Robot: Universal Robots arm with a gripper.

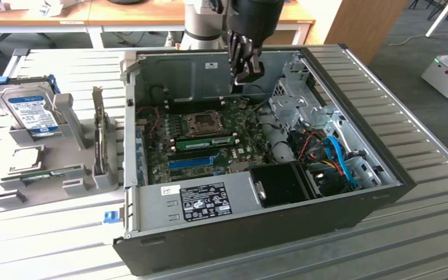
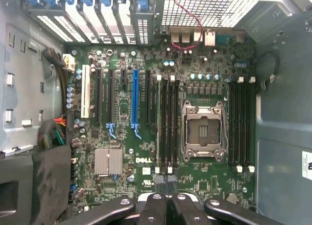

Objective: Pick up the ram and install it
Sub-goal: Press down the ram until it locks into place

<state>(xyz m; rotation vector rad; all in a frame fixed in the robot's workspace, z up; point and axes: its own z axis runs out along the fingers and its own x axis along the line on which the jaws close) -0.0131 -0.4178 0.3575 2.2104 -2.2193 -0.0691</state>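
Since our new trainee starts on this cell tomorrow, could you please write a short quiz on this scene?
1. True or false: the end effector hangs over the open computer case.
2. Where does the green ram inside that case sit? A) in the end effector's grip B) in a slot near the processor socket C) lying outside the case
3. Fill in: the end effector's fingers are ____ (open or shut).
Key: 1 true; 2 B; 3 shut.

Long green ram (image 1: pixel 206 142) seated upright on motherboard (image 1: pixel 244 150).
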